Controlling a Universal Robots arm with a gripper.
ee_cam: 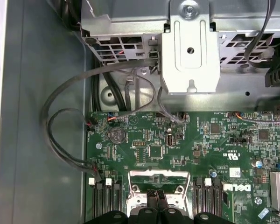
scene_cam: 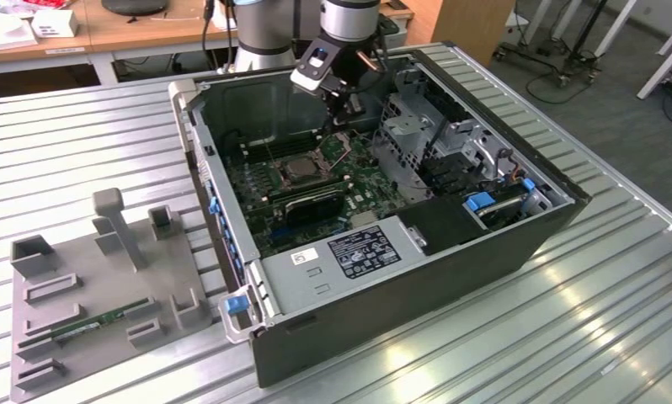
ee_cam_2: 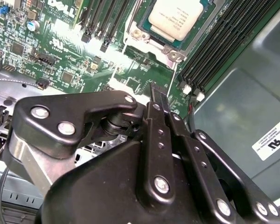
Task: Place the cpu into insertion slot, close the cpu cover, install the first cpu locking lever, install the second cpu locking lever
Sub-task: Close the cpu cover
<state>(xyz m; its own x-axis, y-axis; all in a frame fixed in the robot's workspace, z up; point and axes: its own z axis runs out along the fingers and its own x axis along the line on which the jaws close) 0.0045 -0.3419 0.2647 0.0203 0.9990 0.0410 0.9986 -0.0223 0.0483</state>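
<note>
**A:** Where is the end effector?

**B:** It is inside the open computer case [scene_cam: 426, 278], which lies on the slatted metal counter [scene_cam: 605, 320]. The end effector [ee_cam_2: 157, 95] is clenched, its 2 fingers pressed together with nothing seen between them. The tips hang over the green board, just beside a corner of the insertion slot [scene_cam: 296, 172].

**A:** And the cpu?

**B:** In the second wrist view the cpu [ee_cam_2: 176, 17] lies flat in the slot, silvery face up. The cpu cover [ee_cam_2: 154, 43] stands open. A thin lever rod [ee_cam_2: 172, 77] runs from that corner toward the fingertips, but I cannot tell whether they touch.

**A:** How much room is there around it?

**B:** It is tight on 1 side. Long black memory slots [ee_cam_2: 214, 51] run just beside the socket, with the grey case wall [ee_cam_2: 238, 107] beyond them. In the first wrist view a metal drive cage [ee_cam: 191, 46] stands at the board's edge, and dark cables [ee_cam: 60, 121] loop past its corner. A grey fixture tray [scene_cam: 89, 295] sits well apart on the counter, at the exterior view's left.
</note>
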